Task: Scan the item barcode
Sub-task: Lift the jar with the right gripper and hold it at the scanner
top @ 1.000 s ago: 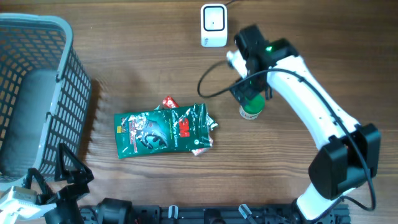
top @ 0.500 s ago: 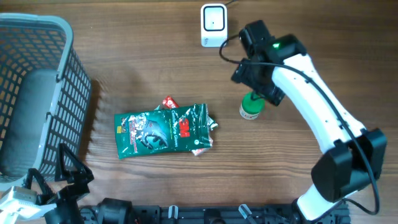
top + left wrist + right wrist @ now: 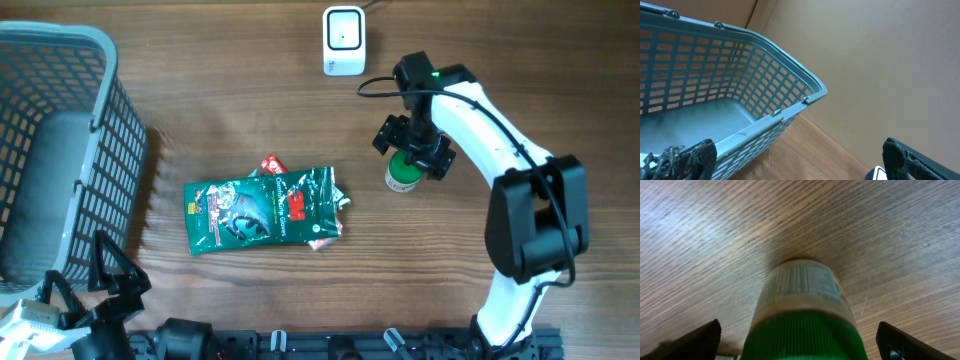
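Green-capped bottle [image 3: 402, 181], just one, under right tool [image 3: 412, 150] spread wide, one basket [image 3: 112, 70], left tool [image 3: 88, 280] wide too

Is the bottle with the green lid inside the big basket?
No, the bottle stands on the wooden table, well away from the basket at the table's other side.

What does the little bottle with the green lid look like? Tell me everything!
It is a small bottle with a ribbed green screw cap and a whitish label full of tiny print, with a bit of red at one edge. It looks like plastic. It stands upright with its cap on, on the wooden table, right of the middle. The right end effector hangs just above it, with its fingers wide open on either side and not gripping it.
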Controlling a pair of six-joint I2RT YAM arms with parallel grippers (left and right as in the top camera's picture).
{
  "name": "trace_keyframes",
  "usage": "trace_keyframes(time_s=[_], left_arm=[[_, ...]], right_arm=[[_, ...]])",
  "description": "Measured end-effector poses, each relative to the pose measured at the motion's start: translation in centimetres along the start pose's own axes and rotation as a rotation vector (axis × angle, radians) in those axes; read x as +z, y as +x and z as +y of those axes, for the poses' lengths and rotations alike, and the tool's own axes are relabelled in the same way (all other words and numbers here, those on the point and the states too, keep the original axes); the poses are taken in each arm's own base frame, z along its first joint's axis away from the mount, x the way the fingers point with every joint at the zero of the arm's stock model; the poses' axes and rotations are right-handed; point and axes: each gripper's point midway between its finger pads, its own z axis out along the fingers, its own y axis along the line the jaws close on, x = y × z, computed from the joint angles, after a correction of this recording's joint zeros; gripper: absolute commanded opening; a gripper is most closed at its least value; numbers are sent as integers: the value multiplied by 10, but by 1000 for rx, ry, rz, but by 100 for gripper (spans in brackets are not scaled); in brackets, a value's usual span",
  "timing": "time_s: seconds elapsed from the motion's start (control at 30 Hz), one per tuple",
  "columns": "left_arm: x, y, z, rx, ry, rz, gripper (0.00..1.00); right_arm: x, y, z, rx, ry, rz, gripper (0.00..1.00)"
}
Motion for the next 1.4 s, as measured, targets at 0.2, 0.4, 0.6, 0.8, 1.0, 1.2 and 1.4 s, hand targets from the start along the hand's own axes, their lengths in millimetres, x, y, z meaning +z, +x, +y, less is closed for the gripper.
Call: trace_keyframes(time_s=[0.2, 0.4, 0.6, 0.8, 1.0, 1.2, 1.4], left_arm=[[0, 0, 0, 0, 0, 0, 100], [0, 0, 0, 0, 0, 0, 100], [0, 0, 0, 0, 0, 0, 100], [0, 0, 0, 0, 0, 1, 100], [0, 0, 0, 0, 0, 0, 100], [0, 0, 0, 0, 0, 1, 100], [0, 0, 0, 0, 0, 0, 100]], right_arm=[[32, 0, 2, -8, 27, 50, 83], [44, 4, -1, -11, -1, 44, 61], [28, 54, 5, -221, -107, 339, 59], [-36, 99, 1, -311, -276, 657, 59], [-47, 111, 8, -369, -364, 712, 59], [-48, 135, 22, -431, -361, 741, 56], [-20, 92, 69, -429, -440, 479, 44]])
